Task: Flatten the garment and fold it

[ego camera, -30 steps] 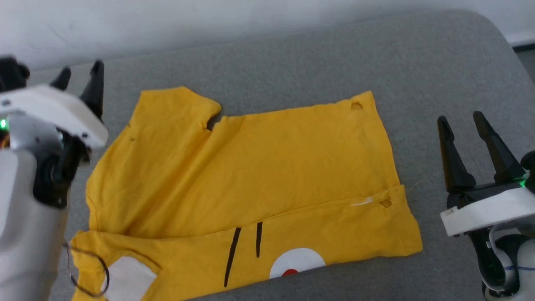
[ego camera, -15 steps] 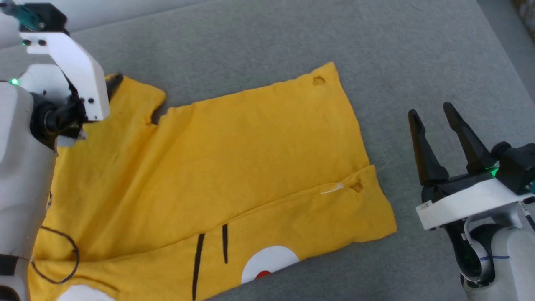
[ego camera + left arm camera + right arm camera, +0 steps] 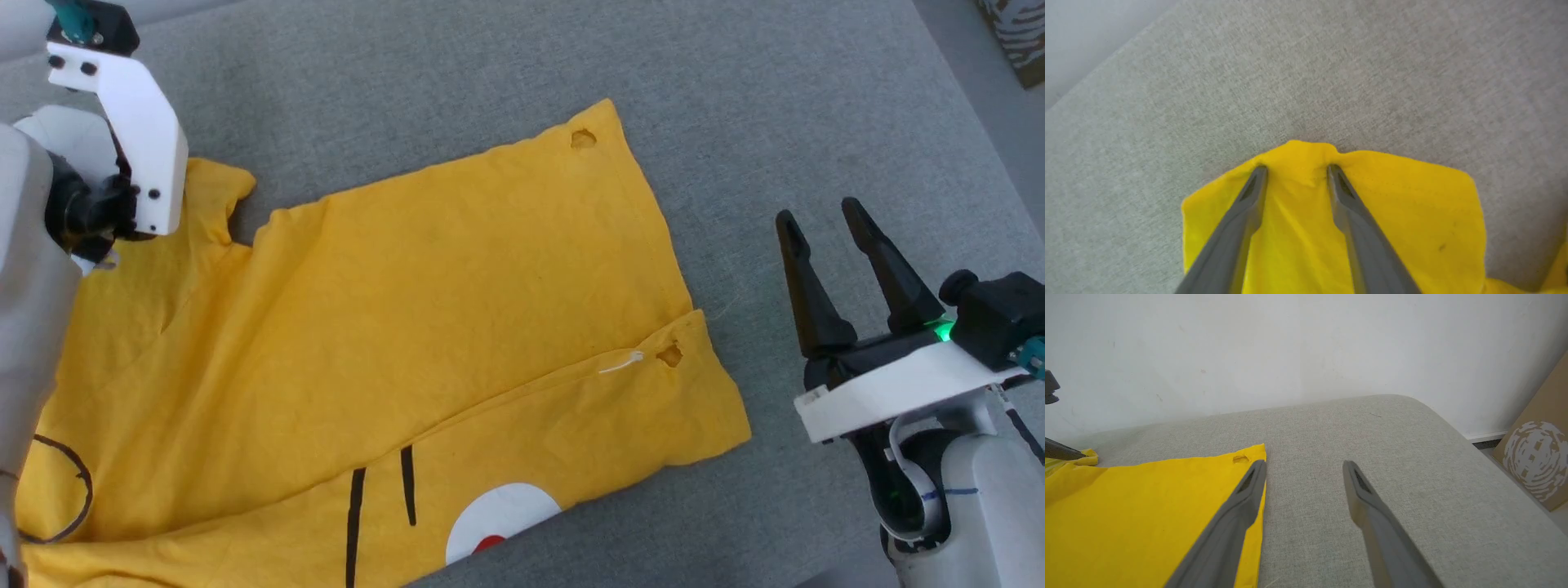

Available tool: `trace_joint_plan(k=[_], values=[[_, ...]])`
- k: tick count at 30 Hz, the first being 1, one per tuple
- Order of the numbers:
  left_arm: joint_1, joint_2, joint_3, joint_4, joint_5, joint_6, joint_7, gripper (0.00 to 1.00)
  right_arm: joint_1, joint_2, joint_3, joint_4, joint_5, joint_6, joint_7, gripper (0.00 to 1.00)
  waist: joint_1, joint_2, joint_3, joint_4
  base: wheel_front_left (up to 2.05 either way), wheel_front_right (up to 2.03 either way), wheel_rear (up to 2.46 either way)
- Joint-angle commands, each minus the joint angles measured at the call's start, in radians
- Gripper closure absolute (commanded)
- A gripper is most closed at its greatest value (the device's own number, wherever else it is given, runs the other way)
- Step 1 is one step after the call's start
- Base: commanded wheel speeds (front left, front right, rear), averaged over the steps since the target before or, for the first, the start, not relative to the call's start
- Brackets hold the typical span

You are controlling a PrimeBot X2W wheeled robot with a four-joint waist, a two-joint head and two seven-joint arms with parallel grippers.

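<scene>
Left wrist view: my left hand (image 3: 1296,167) has its two fingers apart, both tips pressed on the edge of a sleeve (image 3: 1412,212) of the yellow garment (image 3: 1298,237). A small ridge of cloth is pushed up between them. Grey cushion (image 3: 1331,81) lies around the sleeve.

Right wrist view: my right hand (image 3: 1304,463) is spread wide and holds nothing. It is over bare cushion, just beside the garment's straight hem edge. A small hole (image 3: 1241,459) sits at the far corner of the cloth. A white wall (image 3: 1290,347) stands behind, with a cardboard box (image 3: 1535,465) off to one side.

Head view: the garment lies spread across the cushion. Its near strip is folded over to show two black stripes (image 3: 408,486) and a white patch (image 3: 506,510) with a red dot (image 3: 490,543). My right hand is clear of the cloth, past the hem. My left arm's white bracket (image 3: 139,147) is over the sleeve.
</scene>
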Motion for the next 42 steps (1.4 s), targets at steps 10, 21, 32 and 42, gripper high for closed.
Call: trace_joint_plan(k=[10, 21, 32, 42], values=[[0.092, -0.038, 0.036, 0.07, -0.041, 0.069, -0.099, 1.0, -0.076, -0.044, 0.02, 0.045, 0.099, -0.001, 0.068, 0.0, 0.0004, 0.0, -0.018, 0.043, 0.0, 0.0, 0.0], [0.079, -0.093, 0.106, -0.091, -0.085, 0.091, -0.305, 1.0, -0.422, -0.17, 0.086, 0.434, 0.302, -0.001, 0.292, 0.0, 0.0004, 0.0, 0.005, 0.193, 0.0, 0.0, 0.0], [0.089, -0.127, 0.101, -0.22, -0.101, 0.083, -0.352, 1.0, -0.621, -0.224, 0.347, 0.67, 0.422, -0.001, 0.462, 0.0, 0.0004, 0.0, 0.059, 0.291, 0.0, 0.0, 0.0], [0.111, -0.116, 0.117, -0.23, -0.124, 0.074, -0.382, 1.0, -0.679, -0.275, 0.478, 0.73, 0.51, -0.001, 0.632, 1.0, 0.0004, 0.0, 0.045, 0.292, 0.0, 0.0, 0.0]])
